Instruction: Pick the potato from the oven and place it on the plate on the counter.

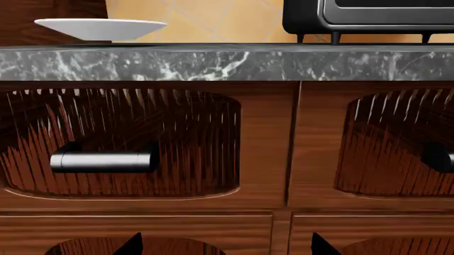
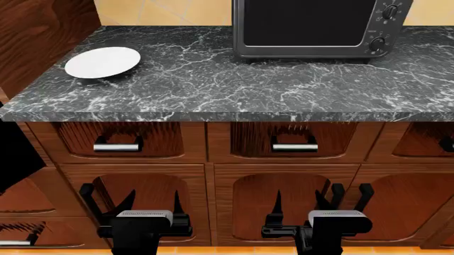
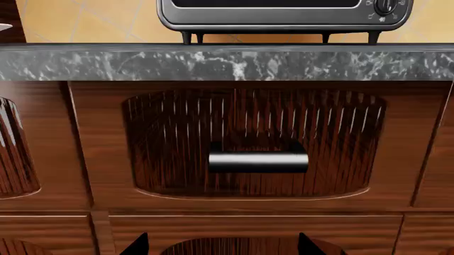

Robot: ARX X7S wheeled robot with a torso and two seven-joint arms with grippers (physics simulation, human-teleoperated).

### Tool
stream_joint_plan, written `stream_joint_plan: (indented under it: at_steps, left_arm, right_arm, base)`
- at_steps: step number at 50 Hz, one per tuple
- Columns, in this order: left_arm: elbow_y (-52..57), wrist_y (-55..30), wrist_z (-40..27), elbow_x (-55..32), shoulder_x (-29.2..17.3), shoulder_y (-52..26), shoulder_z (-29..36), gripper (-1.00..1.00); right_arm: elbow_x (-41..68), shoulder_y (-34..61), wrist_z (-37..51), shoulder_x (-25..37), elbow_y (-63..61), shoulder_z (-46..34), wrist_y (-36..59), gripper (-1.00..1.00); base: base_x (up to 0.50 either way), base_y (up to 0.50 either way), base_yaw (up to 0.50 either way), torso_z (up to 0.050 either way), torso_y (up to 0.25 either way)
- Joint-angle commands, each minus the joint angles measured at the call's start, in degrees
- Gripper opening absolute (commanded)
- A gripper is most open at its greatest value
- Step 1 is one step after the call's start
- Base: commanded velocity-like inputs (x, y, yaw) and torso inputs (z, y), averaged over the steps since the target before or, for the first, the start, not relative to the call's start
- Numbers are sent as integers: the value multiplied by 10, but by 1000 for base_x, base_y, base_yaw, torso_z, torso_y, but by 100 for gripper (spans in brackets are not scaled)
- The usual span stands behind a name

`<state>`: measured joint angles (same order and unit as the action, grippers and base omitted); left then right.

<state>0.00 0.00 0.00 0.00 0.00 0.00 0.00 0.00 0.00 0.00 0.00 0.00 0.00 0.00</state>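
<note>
Both grippers hang low in front of the wooden drawers (image 2: 135,143), below the edge of the counter (image 2: 234,85). The left gripper (image 2: 150,204) has its fingers spread apart and grips nothing. The right gripper (image 2: 305,204) is also spread wide and empty, touching nothing. Both arms point straight at the drawer fronts, level and side by side. The white plate (image 2: 103,62) sits on the counter at the far left, bare. A small grey toaster oven (image 2: 312,26) stands further right on the counter. The potato is nowhere in sight.
</note>
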Motion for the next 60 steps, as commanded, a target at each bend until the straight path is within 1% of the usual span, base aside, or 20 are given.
stream_joint_plan:
  at_steps: [1,10,14,17,21,23,24,26,32,35,38,42,43,44,45,47,49,52,56,60]
  left_arm:
    - [-10,13,-9,-6,-10,-4,13,100]
    - [-15,26,-28,-9,-27,-7,36,100]
    - [124,-65,-18,-21,-36,14,53,100]
    - [198,-124,-3,-42,-50,6,54,100]
    - [296,-211,17,-35,-93,-3,65,100]
    - [352,-269,32,-59,-110,-12,54,100]
    - [363,-272,34,-59,-115,-14,54,100]
    - [418,-339,44,-87,-124,-25,42,100]
    - [521,-487,45,-154,-129,-75,4,100]
    - [563,-561,51,-192,-136,-108,-18,100]
    - [599,-630,55,-270,-159,-136,-63,100]
    - [600,-600,-75,-511,-292,-158,-85,100]
    - [600,-575,-93,-557,-326,-156,-86,100]
    - [599,-539,-99,-569,-352,-148,-81,100]
    - [597,-540,-119,-626,-367,-151,-103,100]
    - [596,-536,-138,-685,-396,-162,-125,100]
    - [583,-534,-158,-727,-416,-175,-145,100]
    - [576,-533,-178,-771,-448,-191,-169,100]
    - [566,-532,-172,-766,-466,-190,-184,100]
    - [565,-527,-175,-777,-478,-185,-204,100]
  right_arm:
    - [11,2,11,9,4,-11,11,100]
    - [28,-2,35,24,-22,-26,33,100]
    - [1,-3,41,38,-57,-49,75,100]
    - [22,-6,29,45,-110,-47,118,100]
    - [42,-7,13,56,-194,-59,192,100]
    - [67,-3,-1,59,-223,-57,221,100]
    - [71,-2,-1,61,-238,-58,231,100]
    - [77,9,1,69,-303,-61,298,100]
    - [122,52,-4,84,-431,-55,432,100]
    - [153,71,-9,86,-472,-34,477,100]
    - [200,97,-10,83,-521,6,550,100]
    - [267,135,-15,84,-584,55,653,100]
    - [284,141,-17,84,-594,68,673,100]
    - [300,142,-15,90,-598,77,676,100]
    - [335,147,10,104,-599,85,677,100]
    - [443,161,84,143,-600,104,665,100]
    - [519,171,138,173,-599,117,650,100]
    - [575,181,179,197,-598,122,647,100]
    - [696,212,268,256,-599,129,635,100]
    - [763,232,330,306,-599,107,599,100]
  base:
    - [0,0,0,0,0]
    - [0,0,0,0,0]
    - [0,0,0,0,0]
    - [0,0,0,0,0]
    - [0,0,0,0,0]
    - [0,0,0,0,0]
    - [0,0,0,0,0]
    - [0,0,0,0,0]
    - [0,0,0,0,0]
    - [0,0,0,0,0]
    - [0,0,0,0,0]
    - [0,0,0,0,0]
    - [0,0,0,0,0]
    - [0,0,0,0,0]
    - [0,0,0,0,0]
    - [0,0,0,0,0]
    - [0,0,0,0,0]
    - [0,0,0,0,0]
    - [0,0,0,0,0]
    - [0,0,0,0,0]
